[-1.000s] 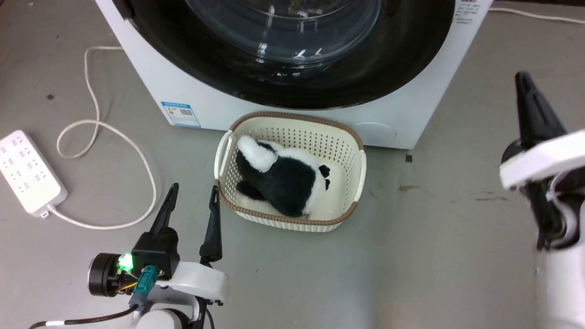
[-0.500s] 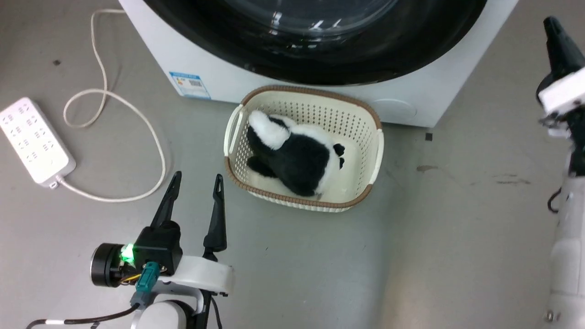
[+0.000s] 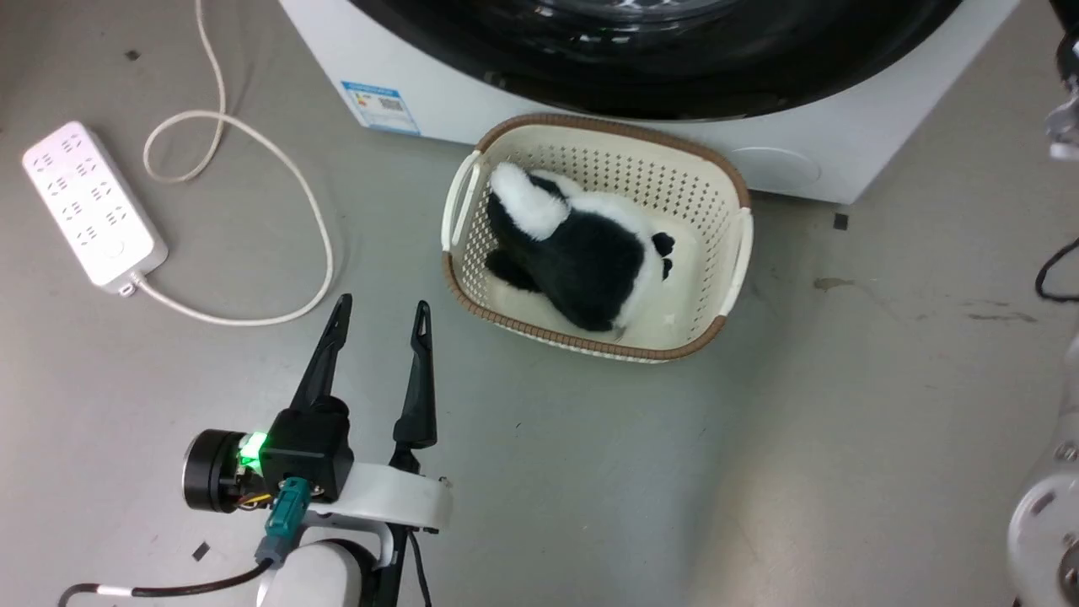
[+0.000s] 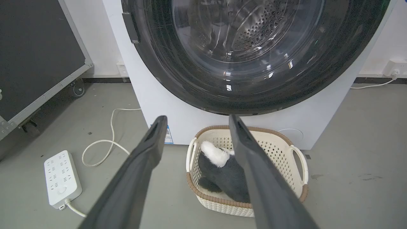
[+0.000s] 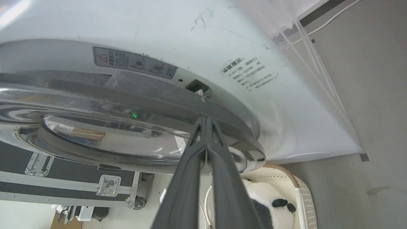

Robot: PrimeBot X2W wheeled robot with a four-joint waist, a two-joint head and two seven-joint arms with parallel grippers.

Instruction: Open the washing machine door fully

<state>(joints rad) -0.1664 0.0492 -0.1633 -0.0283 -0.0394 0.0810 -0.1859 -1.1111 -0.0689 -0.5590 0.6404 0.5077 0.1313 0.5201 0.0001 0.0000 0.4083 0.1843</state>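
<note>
The washing machine (image 3: 472, 110) is a white box at the top of the head view. Its glossy black washing machine door (image 3: 674, 76) stands slightly open from the front; in the left wrist view the door (image 4: 178, 73) has a clear glass bowl over the steel drum. My left gripper (image 3: 381, 303) hovers open over the floor, left of the basket, fingers pointing at the machine (image 4: 152, 105). My right gripper (image 5: 206, 120) is shut, holding nothing, its tips at the right rim of the door (image 5: 127, 105). Whether they touch it I cannot tell.
A cream basket (image 3: 459, 198) holding a black-and-white plush (image 3: 590, 253) stands on the floor right before the machine. A white power strip (image 3: 93, 202) and its looped cable (image 3: 278, 160) lie to the left. A black flight case (image 4: 31, 63) stands left of the machine.
The head camera has shifted, so the whole scene slid up and to the right. My right gripper has moved toward the door's right edge. The left gripper has stayed put, open.
</note>
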